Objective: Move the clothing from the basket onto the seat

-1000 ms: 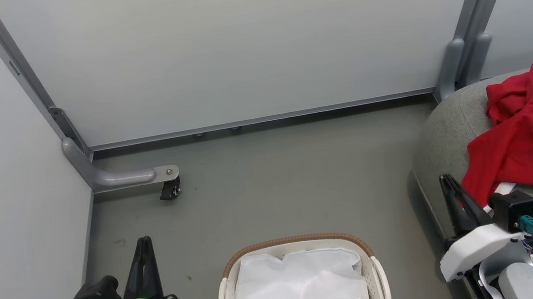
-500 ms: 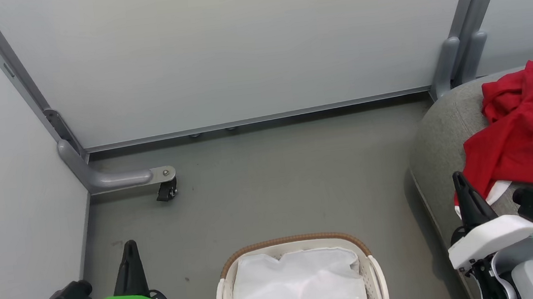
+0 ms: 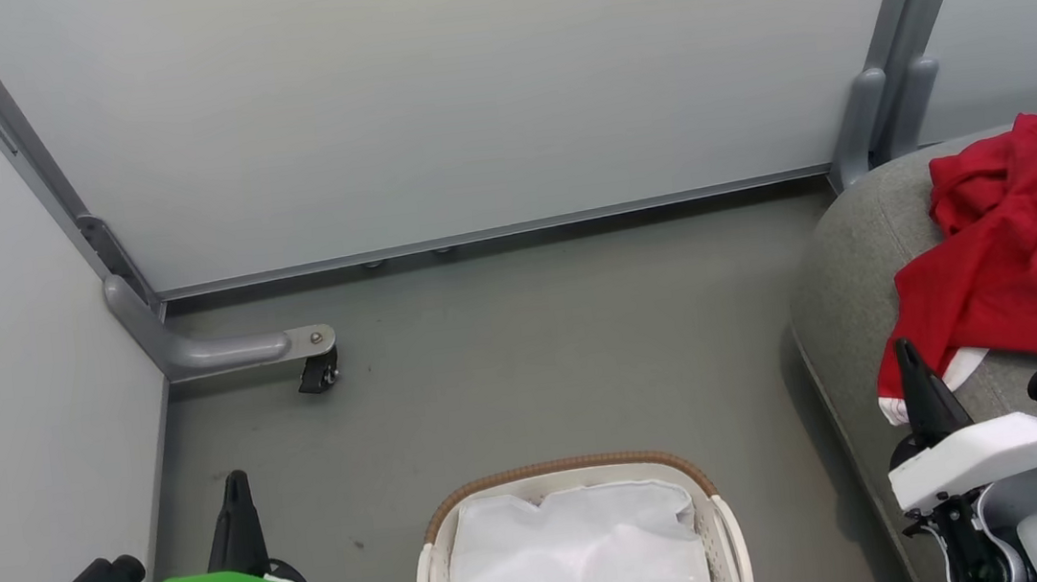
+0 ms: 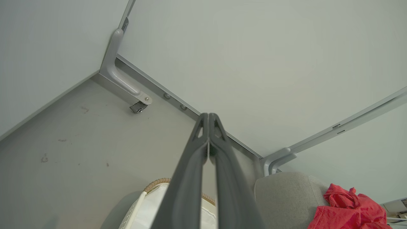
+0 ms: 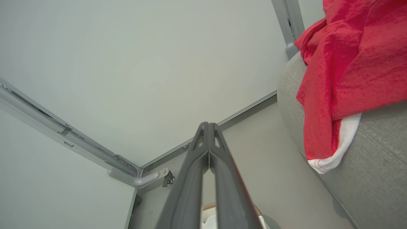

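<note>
One rumpled heap — red clothing (image 3: pixel 1028 276), white-edged.

Basket (image 3: pixel 568 467) cut off at bottom edge, clothing (image 3: pixel 1028 276) & seat (image 3: pixel 845 295) at rt edge

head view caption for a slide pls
Head view: red clothing heaped on the grey sofa cushion; the basket shows its white liner, left end effector and right end effector shut.
</note>
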Tool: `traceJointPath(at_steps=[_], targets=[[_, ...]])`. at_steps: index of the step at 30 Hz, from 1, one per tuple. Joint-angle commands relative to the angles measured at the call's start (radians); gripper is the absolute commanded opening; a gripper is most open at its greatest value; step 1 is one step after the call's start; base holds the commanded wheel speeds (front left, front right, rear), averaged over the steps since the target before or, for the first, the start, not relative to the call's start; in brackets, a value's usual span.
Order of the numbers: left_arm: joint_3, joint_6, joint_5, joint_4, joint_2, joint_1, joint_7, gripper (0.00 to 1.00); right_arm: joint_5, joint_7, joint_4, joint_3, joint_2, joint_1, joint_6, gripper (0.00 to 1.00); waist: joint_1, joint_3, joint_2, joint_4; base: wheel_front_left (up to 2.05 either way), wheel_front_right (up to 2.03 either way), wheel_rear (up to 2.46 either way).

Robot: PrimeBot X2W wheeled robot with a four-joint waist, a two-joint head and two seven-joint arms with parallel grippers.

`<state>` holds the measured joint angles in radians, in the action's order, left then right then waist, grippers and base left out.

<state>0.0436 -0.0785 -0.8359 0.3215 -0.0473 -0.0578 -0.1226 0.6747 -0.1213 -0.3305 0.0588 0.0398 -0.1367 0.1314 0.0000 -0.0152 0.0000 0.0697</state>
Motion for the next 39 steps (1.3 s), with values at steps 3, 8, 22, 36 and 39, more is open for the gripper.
traceJointPath(at_steps=[3, 8, 22, 36, 39], targets=[[-0.014, -0.008, -0.059, -0.021, -0.002, -0.031, 0.017, 0.0, 0.07, 0.016, 0.022, 0.007, 0.008, -0.006, 0.0, 0.0, 0.0, 0.001, 0.0, -0.003, 0.0, 0.0, 0.0], [-0.026, -0.011, -0.114, -0.026, -0.003, -0.034, 0.034, 0.0, 0.137, 0.034, 0.027, 0.011, 0.008, -0.003, 0.0, 0.0, 0.0, 0.002, 0.0, -0.006, 0.0, 0.0, 0.0], [-0.058, -0.022, -0.271, -0.039, -0.003, -0.04, 0.082, 0.0, 0.326, 0.082, 0.042, 0.022, 0.01, 0.006, -0.001, 0.0, 0.0, 0.005, 0.0, -0.017, 0.0, 0.0, 0.0], [-0.083, -0.029, -0.398, -0.049, -0.004, -0.047, 0.122, 0.0, 0.478, 0.121, 0.054, 0.031, 0.011, 0.012, -0.001, 0.0, 0.0, 0.007, 0.0, -0.028, 0.0, 0.0, 0.0], [-0.089, -0.031, -0.422, -0.051, -0.004, -0.048, 0.13, 0.0, 0.509, 0.129, 0.057, 0.033, 0.011, 0.014, -0.001, 0.0, 0.0, 0.008, 0.0, -0.03, 0.0, 0.0, 0.0]])
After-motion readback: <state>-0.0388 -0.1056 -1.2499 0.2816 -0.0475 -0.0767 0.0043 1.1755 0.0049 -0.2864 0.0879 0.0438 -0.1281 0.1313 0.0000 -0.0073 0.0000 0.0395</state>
